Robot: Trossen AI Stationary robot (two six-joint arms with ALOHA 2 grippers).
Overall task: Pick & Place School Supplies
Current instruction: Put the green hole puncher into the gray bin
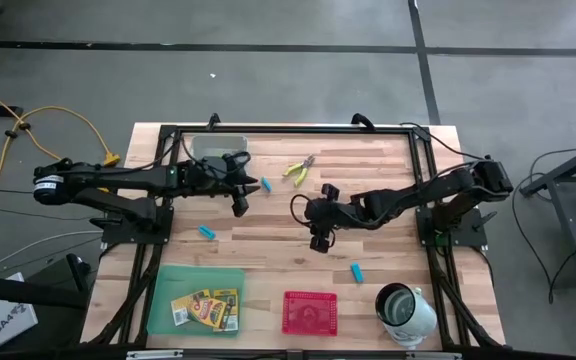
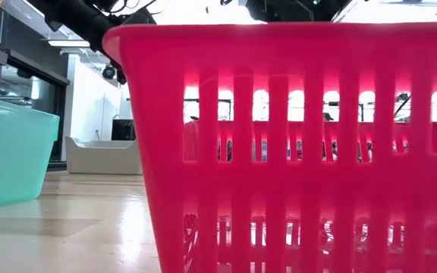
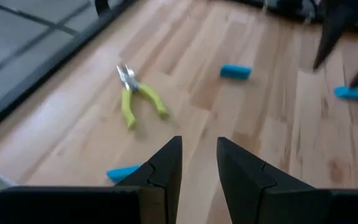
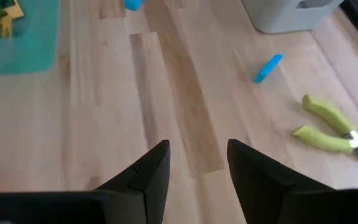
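Overhead, the left gripper (image 1: 240,197) hangs over the far-left part of the table (image 1: 390,243), just beside a blue piece (image 1: 265,185); its fingers stand apart with nothing between them. Its wrist view shows the pliers (image 3: 137,94) lying flat on the wood ahead, handles spread, with other blue pieces beyond. The right gripper (image 1: 321,218) is near the table's middle, jaws part open and empty. From its own camera the pliers (image 4: 334,127) lie off to one side, near a blue piece (image 4: 268,67) and the clear tray (image 4: 291,14).

Only one pair of pliers (image 1: 300,170) shows from above, at the far edge between the two grippers. A second blue piece (image 1: 207,232) lies nearer the left side, a third (image 1: 356,271) near the cup (image 1: 404,308). The crayon boxes (image 1: 206,308) sit in the green tray (image 1: 168,280) at the near edge, probably three, though they overlap. The red tray (image 1: 310,312) stands beside it and fills the low view (image 2: 294,144).
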